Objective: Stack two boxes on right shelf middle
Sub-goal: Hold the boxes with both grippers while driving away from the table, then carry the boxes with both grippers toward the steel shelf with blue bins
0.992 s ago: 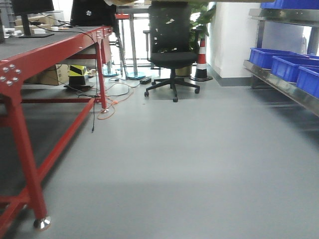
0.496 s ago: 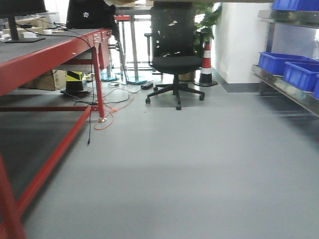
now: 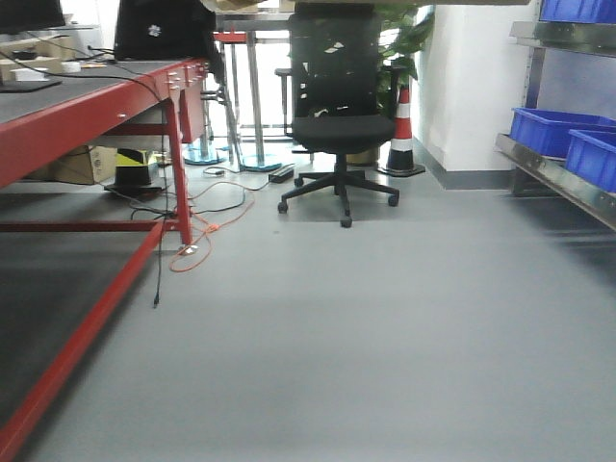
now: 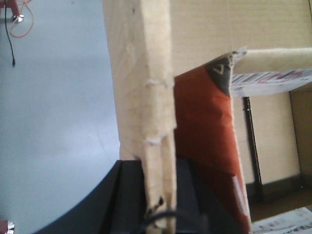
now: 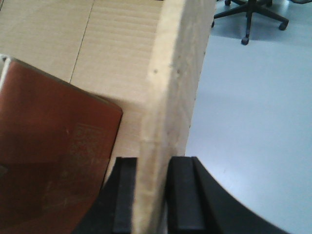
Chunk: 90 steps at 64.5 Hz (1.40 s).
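Nearest, the left gripper (image 4: 158,204) was clamped on the upright wall of a brown cardboard box (image 4: 141,73), with one black finger on each side. Inside the box lay a red-brown pack (image 4: 204,141) beside a barcode label (image 4: 273,80). The right gripper (image 5: 152,195) gripped a box (image 5: 170,73) by its wall in the same way. A glossy red-brown sheet (image 5: 53,161) printed with a square code lay inside. Farther off, grey floor (image 3: 385,337) ran to a black chair (image 3: 342,125). On the far right, well apart from the box, the steel shelf (image 3: 553,178) held blue bins (image 3: 551,130), their contents hidden. A red workbench (image 3: 87,111) stood on the left.
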Each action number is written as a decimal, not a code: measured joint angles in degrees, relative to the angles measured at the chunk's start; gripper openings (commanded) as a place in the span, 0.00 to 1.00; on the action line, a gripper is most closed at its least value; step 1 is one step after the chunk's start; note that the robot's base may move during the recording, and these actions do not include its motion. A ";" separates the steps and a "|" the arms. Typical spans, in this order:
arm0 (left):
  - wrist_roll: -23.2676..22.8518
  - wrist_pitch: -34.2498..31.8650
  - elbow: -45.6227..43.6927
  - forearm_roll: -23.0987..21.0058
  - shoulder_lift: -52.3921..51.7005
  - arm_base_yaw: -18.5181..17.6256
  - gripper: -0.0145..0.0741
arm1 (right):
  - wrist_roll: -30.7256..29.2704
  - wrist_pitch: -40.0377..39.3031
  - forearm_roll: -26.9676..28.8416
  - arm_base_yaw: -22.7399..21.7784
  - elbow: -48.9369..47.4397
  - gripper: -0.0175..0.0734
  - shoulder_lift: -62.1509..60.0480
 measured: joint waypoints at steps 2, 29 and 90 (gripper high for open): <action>0.00 0.00 0.00 0.00 0.00 0.00 0.04 | 0.00 0.00 0.00 0.00 0.00 0.02 0.00; 0.00 0.00 0.00 0.00 0.00 0.00 0.04 | 0.00 0.00 0.00 0.00 0.00 0.02 0.00; 0.00 -0.10 0.00 0.55 0.48 0.00 0.04 | 0.00 -0.22 0.06 0.00 0.00 0.02 1.13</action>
